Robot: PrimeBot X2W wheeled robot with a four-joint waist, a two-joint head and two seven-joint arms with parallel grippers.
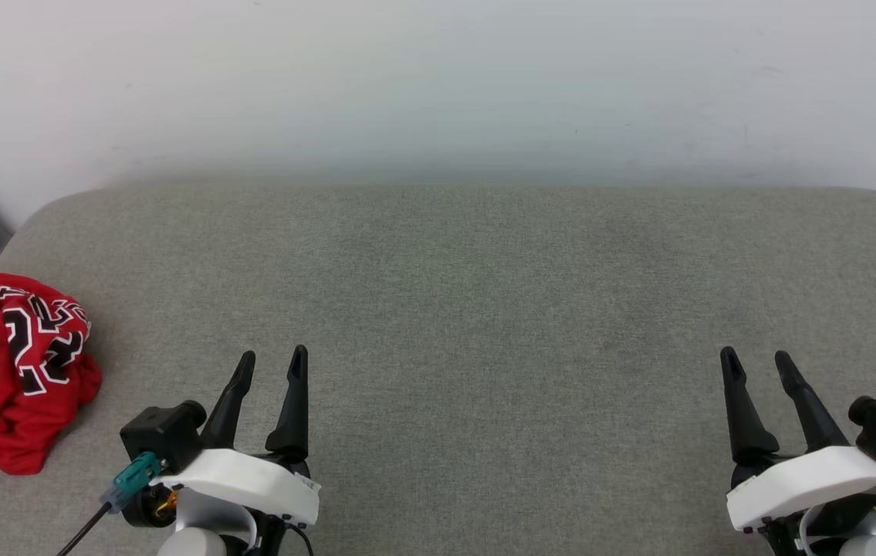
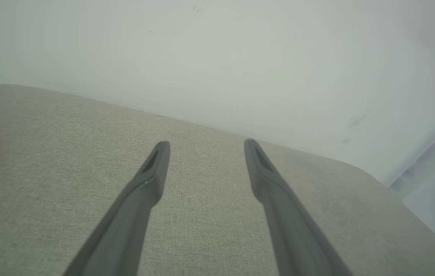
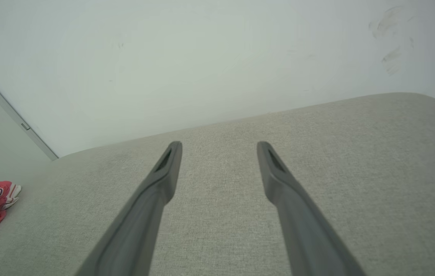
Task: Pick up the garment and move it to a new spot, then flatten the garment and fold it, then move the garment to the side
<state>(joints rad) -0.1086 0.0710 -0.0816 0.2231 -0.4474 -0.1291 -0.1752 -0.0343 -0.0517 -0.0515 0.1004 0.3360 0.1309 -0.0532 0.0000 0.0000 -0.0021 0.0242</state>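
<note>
Finding the red basketball jersey [image 1: 25, 371] crumpled at the far left of the grey upholstered cushion [image 1: 484, 309], near its left edge, with white lining showing on the outer side and black white-outlined lettering facing up. Reading its long axis as running roughly from the near edge toward the white wall [image 1: 438, 77], much the same way the fingers point. Placing it off to the left of the left gripper [image 1: 273, 355] and about level with the fingertips, apart from them with bare fabric between.

Noting the left gripper well above the cushion, fingers spread wide, holding nothing, aimed toward the wall. Farther right, across a broad stretch of bare cushion, seeing the right gripper [image 1: 755, 355] in a mirrored pose, likewise spread wide, empty, and well apart from the jersey.

Judging the left arm the nearer by far. Expecting the pick-up to call for a sideways reach to the left rather than forward.
</note>
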